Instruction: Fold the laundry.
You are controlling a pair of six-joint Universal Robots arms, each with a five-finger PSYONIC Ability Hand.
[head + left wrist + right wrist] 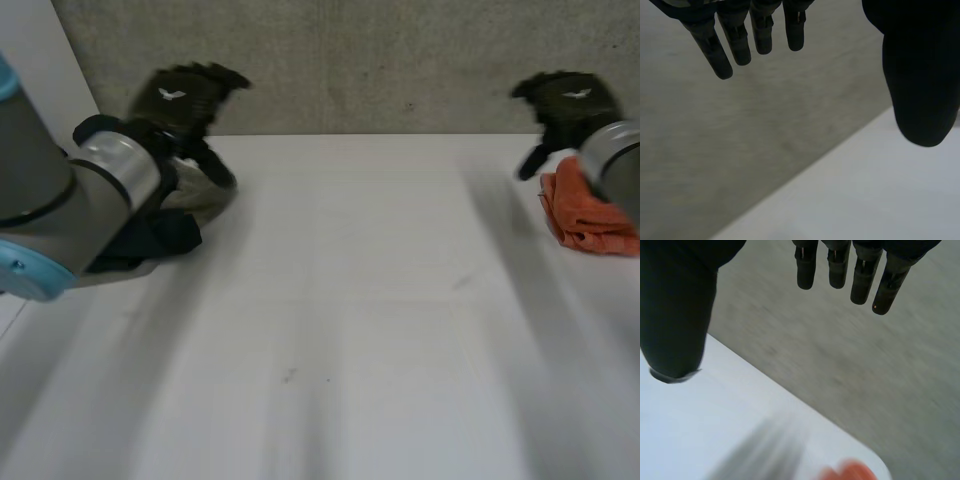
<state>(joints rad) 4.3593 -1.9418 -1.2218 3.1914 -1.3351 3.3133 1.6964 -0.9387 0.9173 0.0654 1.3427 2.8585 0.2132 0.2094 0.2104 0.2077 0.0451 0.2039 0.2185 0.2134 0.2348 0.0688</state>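
Laundry lies in two places on the white bench (pixel 350 330), one at each side towards the far edge. At the right sits an orange cloth (pixel 578 222), folded into a small stack, its right part hidden behind the right arm (pixel 615 160). At the left, a dark cloth (pixel 165 235) and a beige cloth (pixel 200 195) lie heaped together, touching, and the left arm (pixel 60 200) covers much of them.

The left hand (pixel 190 95) is raised above the far left of the bench, in front of the grey wall (pixel 380 60). The left heap lies just nearer than it and below it, not touching it as far as can be seen. In the left wrist view its fingers (pixel 737 47) are straight and side by side, with the thumb well apart from them. Nothing is between them; beyond the fingertips are the wall and the bench's far edge.

The right hand (pixel 565 100) is likewise held up at the far right, in front of the wall. The orange cloth lies just nearer than it and below it, close to the wrist. In the right wrist view its fingers (pixel 860 280) hang straight, the thumb is spread wide, and the hand holds nothing. There the orange cloth (pixel 852 471) shows on the bench near the corner, well apart from the fingertips.
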